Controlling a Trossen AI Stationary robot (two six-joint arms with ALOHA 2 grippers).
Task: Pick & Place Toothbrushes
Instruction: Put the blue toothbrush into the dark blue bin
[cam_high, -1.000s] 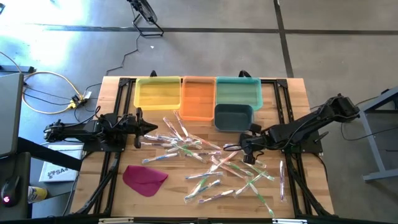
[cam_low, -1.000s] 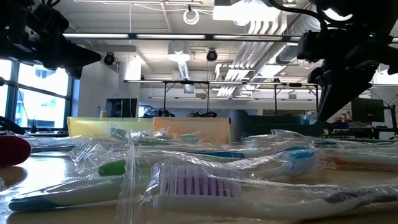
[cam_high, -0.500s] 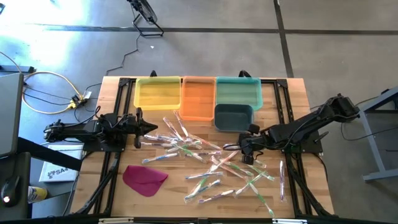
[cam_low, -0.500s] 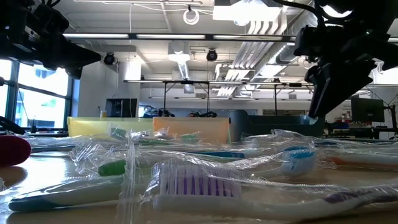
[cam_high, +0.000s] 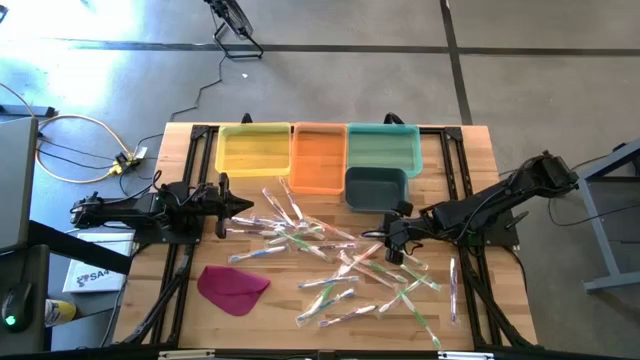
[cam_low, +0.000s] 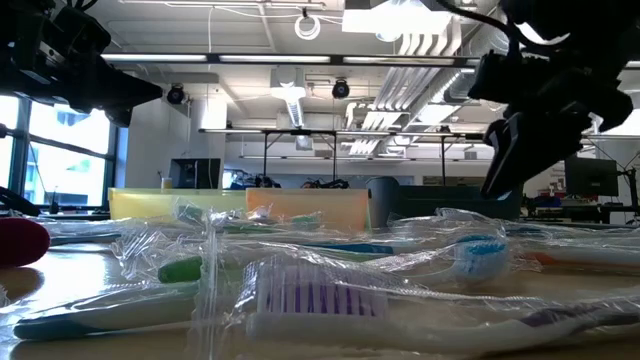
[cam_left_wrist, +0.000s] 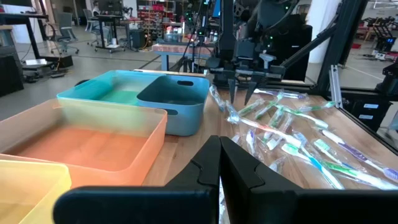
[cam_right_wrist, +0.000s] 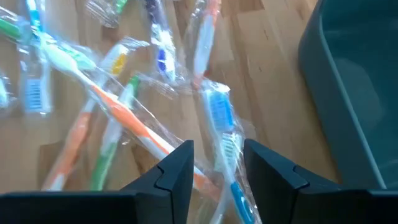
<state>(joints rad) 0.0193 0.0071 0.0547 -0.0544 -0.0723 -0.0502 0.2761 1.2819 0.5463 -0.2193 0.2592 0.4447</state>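
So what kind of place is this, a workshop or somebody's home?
Most likely a robotics lab or workshop: exposed ceiling pipes, workbenches and office chairs beyond the table, and a bare concrete floor.

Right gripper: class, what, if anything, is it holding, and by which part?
Nothing. The right gripper hangs open above a blue toothbrush in its wrapper, fingers to either side without clamping it.

Right claw opened, shifted left over toothbrushes.

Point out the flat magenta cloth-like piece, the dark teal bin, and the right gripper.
flat magenta cloth-like piece (cam_high: 233, 287), high view, its middle.
dark teal bin (cam_high: 375, 188), high view, its floor.
right gripper (cam_right_wrist: 216, 163), right wrist view, between its open fingertips.
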